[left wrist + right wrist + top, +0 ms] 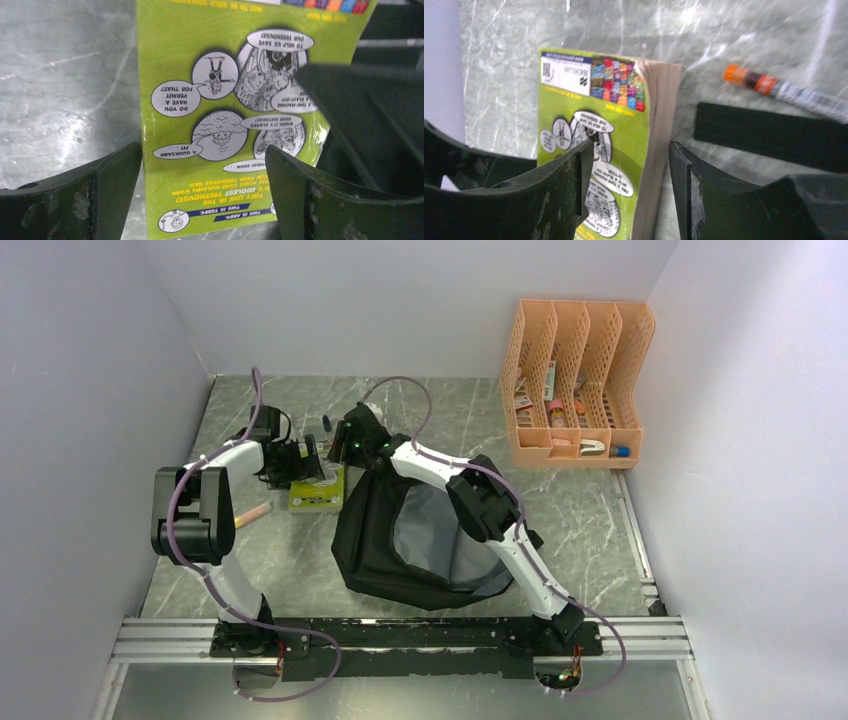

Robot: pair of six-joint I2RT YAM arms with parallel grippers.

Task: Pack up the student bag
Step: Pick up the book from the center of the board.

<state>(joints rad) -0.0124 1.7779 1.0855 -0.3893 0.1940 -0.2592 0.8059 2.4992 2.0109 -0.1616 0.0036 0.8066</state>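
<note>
Plain white walls (400, 300), grey marbled tabletop (450, 410)

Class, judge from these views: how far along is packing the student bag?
Done: the student bag lies open, nothing visible inside. In hand: the left gripper and right gripper bracket the green book beside it. Left: book, marker, and likely items in the orange organiser, sit outside.

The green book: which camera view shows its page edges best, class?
Right wrist: the green book shows cover and page edges together. Left wrist shows only its cartoon cover, close up. Top external shows it small, beside the student bag.
</note>
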